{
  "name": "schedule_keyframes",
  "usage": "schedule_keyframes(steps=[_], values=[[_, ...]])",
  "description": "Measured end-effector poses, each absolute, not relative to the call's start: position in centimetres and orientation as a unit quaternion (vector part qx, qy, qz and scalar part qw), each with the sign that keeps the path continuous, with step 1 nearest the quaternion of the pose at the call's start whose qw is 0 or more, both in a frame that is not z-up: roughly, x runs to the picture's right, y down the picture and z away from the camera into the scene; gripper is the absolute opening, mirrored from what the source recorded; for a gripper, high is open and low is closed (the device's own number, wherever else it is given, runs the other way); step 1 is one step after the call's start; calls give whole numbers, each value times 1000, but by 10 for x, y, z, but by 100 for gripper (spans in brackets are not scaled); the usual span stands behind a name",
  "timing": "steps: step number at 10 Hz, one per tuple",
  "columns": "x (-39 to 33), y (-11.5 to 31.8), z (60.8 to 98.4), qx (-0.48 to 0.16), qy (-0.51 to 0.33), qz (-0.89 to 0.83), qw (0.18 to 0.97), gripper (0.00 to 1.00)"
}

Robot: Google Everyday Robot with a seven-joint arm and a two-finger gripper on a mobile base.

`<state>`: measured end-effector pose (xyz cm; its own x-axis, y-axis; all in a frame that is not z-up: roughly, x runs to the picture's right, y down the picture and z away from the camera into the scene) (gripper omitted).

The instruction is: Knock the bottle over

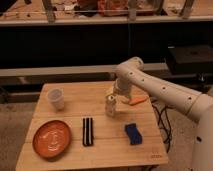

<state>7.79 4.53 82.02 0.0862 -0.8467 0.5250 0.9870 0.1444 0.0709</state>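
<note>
The hand (pixel 113 96), fingers' state I cannot tell, sits just above the upright bottle (pixel 110 106); a sideways push near the cap should topple it.

Light wooden slatted table (pixel 60 157) standing on speckled grey floor (pixel 15 127), dark shelving unit (pixel 65 50) running behind the table, black box (pixel 192 57) sitting behind the table's right end, gripper (pixel 113 98) hovering above the table's middle, warm dim light falling across the tabletop

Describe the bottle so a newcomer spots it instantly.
On the wooden table, look near the middle, right beside the gripper at the arm's end. The bottle stands upright there: slim, pale, white-capped, narrower than the translucent cup at the table's far-left corner.
</note>
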Motion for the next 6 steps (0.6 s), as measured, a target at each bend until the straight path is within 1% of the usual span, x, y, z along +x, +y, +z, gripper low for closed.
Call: schedule_keyframes(steps=[6], values=[[68, 48, 818, -150, -237, -650, 707, 80]])
